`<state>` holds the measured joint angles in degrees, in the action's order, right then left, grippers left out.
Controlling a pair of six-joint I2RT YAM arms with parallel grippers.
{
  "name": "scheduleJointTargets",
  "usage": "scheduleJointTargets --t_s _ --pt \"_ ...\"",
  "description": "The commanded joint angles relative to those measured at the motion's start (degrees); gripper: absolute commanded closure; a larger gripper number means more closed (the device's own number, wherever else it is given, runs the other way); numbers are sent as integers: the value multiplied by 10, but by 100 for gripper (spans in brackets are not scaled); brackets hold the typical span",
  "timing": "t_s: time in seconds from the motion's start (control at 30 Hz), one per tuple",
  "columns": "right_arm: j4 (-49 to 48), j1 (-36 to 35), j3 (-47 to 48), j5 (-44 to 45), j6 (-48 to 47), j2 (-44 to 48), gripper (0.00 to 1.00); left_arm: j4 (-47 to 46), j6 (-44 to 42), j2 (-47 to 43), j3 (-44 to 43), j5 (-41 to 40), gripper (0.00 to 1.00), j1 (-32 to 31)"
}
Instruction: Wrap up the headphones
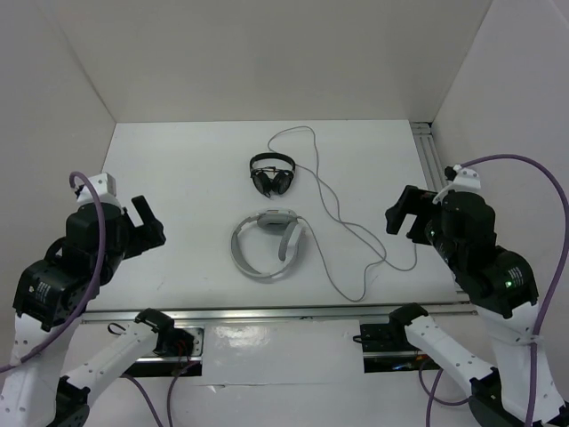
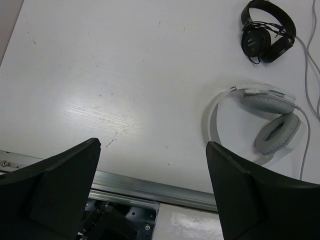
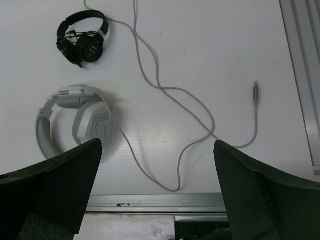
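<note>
Lying flat, grey-white headphones (image 1: 267, 246) trail a looping cable (image 1: 351, 227).

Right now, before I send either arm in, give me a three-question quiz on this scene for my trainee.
1. True or false: the left end effector is shut on the grey cable.
2. Which lies farther from the arm bases: A, the grey-white headphones, or B, the black headphones?
3. Fill in: the cable's plug lies nearer the ___ end effector.
Key: 1 false, it is open and holds nothing; 2 B; 3 right end effector.
</note>
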<state>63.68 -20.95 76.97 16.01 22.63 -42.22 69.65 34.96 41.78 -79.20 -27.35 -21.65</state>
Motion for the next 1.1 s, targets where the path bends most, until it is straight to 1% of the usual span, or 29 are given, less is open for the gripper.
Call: scheduleJointTargets --t_s 0.0,0.13,0.17,0.2,0.23,0.27,0.3,0.33,0.37,0.4,0.43,0.47,0.5,0.53,0.6,0.63,0.77,0.8,0.9,0.97,1.07 --pt "-29 3 -14 18 -10 2 0 -44 10 -4 15 4 0 2" --pt "-34 -2 -19 12 -10 -10 0 -102 -1 -4 36 74 0 2" --pt "-34 -2 -24 7 -10 -10 0 -102 -1 4 36 82 0 2" --pt "-40 -2 -24 7 -10 -15 0 -102 30 15 46 89 0 2" --pt "-40 -2 -32 -2 -10 -16 0 -102 47 41 69 114 3 2" --pt "-54 -2 -45 -19 -16 -16 0 -109 57 53 89 131 3 2" --pt "-59 -2 -53 -27 -16 -16 0 -142 87 64 139 152 3 -3" --pt "-65 -2 -60 -33 -16 -16 0 -162 105 74 166 152 5 -3" --pt "-70 -2 -74 -46 -16 -16 0 -188 118 94 191 178 6 -11" --pt "-78 -2 -81 -53 -16 -10 0 -224 153 107 212 186 6 -18" --pt "-85 -2 -91 -64 -16 -10 0 -238 174 118 244 187 6 -29" --pt "-85 -2 -91 -64 -16 -10 0 -254 192 128 259 174 5 -53" --pt "-90 -2 -100 -72 -16 -10 0 -267 229 145 273 165 5 -63" --pt "-90 -2 -100 -77 -16 -10 0 -297 244 154 299 159 4 -69" --pt "-103 -2 -117 -96 -23 -5 0 -329 272 175 317 159 4 -87" --pt "-103 -2 -118 -102 -23 -5 0 -340 280 201 323 159 2 -94" --pt "-116 -2 -131 -116 -29 -5 0 -355 331 277 312 122 1 -132" --pt "-123 -2 -138 -122 -29 -5 0 -342 365 290 307 109 1 -155" --pt "-143 -2 -143 -135 -29 -5 0 -334 409 341 295 71 1 -187" --pt "-151 -2 -149 -142 -29 -10 0 -328 431 367 295 66 1 -197" --pt "-157 -2 -154 -157 -34 -10 0 -334 438 407 295 55 1 -197"
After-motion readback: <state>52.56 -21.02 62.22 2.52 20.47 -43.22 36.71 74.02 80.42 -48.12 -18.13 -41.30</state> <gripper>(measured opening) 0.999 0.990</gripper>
